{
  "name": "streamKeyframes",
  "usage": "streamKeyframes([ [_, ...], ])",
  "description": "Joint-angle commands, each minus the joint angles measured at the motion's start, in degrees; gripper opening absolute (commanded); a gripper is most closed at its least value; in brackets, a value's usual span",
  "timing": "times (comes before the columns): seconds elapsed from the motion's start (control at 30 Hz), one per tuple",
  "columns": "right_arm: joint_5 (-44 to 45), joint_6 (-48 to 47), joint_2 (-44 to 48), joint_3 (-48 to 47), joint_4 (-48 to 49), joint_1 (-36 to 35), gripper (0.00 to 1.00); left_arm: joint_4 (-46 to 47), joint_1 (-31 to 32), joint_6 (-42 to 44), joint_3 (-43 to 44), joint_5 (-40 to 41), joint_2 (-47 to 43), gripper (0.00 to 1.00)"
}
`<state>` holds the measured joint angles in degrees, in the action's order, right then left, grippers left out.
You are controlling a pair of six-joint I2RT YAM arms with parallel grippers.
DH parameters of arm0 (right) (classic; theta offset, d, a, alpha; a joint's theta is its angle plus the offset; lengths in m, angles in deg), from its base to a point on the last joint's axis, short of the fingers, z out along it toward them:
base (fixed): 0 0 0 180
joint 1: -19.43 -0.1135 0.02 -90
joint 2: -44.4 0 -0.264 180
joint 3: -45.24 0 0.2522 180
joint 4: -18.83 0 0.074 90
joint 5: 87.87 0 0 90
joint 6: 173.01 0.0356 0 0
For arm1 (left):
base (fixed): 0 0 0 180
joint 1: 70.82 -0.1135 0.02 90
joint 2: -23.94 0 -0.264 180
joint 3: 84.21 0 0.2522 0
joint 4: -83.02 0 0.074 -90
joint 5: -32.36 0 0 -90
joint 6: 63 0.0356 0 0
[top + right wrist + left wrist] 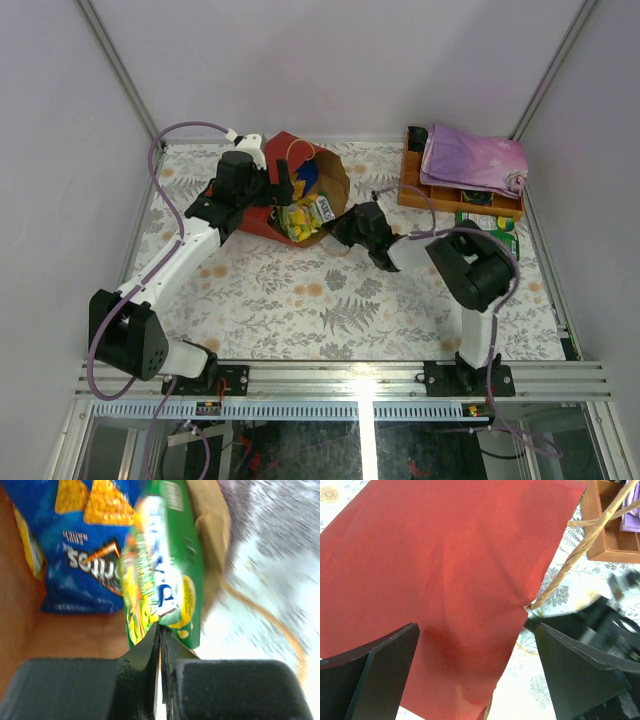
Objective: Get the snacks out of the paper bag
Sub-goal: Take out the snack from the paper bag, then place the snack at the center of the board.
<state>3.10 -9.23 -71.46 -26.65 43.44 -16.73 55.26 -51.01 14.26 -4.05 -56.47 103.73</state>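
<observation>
Top view first: the tall paper bag (335,180), red outside and brown kraft inside, lies on its side on the floral worktop (330,300), upper centre of the frame, mouth facing lower right. The green glossy packet (308,216) sits right at the mouth, with the right gripper (336,226) on it. The blue Doritos chip bag (306,176) is deeper inside. The left gripper (283,187) is over the bag's upper left side. At upper right, the orange wooden tray (415,190) carries the folded purple cloth (470,160). A green pack-like thing (487,222) lies just below the tray, half hidden by the arm, so I can't call it a snack for sure.

Left wrist view: the left gripper (475,672) has its fingers (375,680) spread wide over the bag's red face (445,575), gripping nothing. The string handle (580,545) runs towards the upper right.

Right wrist view: the right gripper (160,647) has its fingers pressed together, pinching the bottom edge of the green packet (165,570). The Doritos bag (85,555) lies at upper left on the kraft lining (20,630), a sliver of yellow beside it.

My read: early going. One packet is gripped but not clear of the bag, and at least the chips remain inside.
</observation>
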Motion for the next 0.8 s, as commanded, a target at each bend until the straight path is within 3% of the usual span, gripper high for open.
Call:
streamKeyframes([
  [0.0, -2.7, -6.1, 15.5, 15.0, 1.6, -0.7, 0.0, 0.1, -0.2, 1.1, 1.3, 2.4, 0.3, 1.0],
  [0.23, 3.6, -9.3, 42.7, 35.3, -14.6, 0.7, 0.0, 0.0, -0.2, 1.3, 1.3, 3.4, 0.8, 1.0],
  [0.5, 13.2, -14.0, 69.3, 41.7, -38.2, 8.4, 0.0, 0.2, -0.2, 1.0, 1.0, 2.8, 0.1, 1.0],
  [0.63, 10.1, -14.4, 75.6, 44.1, -44.8, 17.2, 0.0, 0.4, -0.3, 0.9, 0.7, 3.0, -0.6, 1.0],
  [0.77, 4.7, -14.6, 73.3, 45.1, -44.3, 25.1, 0.0, 0.4, -0.2, 0.9, 0.8, 2.9, -0.4, 1.0],
])
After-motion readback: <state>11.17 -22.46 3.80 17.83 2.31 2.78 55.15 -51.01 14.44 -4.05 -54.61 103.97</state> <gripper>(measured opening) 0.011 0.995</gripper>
